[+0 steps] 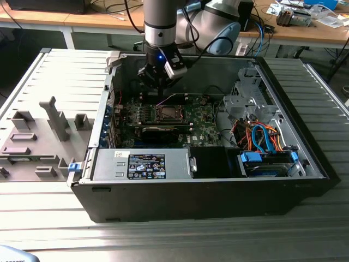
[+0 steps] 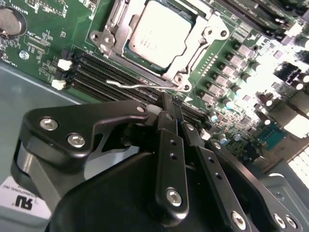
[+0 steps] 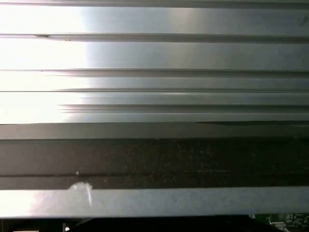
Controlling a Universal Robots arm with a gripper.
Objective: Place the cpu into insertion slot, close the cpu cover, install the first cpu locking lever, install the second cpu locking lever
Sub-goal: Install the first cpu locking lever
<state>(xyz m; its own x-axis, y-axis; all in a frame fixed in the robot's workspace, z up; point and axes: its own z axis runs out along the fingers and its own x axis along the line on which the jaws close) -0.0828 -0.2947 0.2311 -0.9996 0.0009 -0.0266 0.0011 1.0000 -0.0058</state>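
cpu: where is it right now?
The cpu sits in the insertion slot under the closed cpu cover in the second wrist view, beside the black memory slots.

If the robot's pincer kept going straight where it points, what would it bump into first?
Probably the thin wire lever just ahead of the pincer, beside the covered cpu; depth is hard to judge.

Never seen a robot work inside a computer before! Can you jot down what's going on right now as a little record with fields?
Setting: open computer case lying on a ribbed metal table
Gripper: above the green board, near the socket, holding nothing
Cpu: seated in the insertion slot
Cpu cover: down around the chip
Locking lever: thin wire along the socket's edge; whether latched, cannot tell
Memory slots: beside the socket
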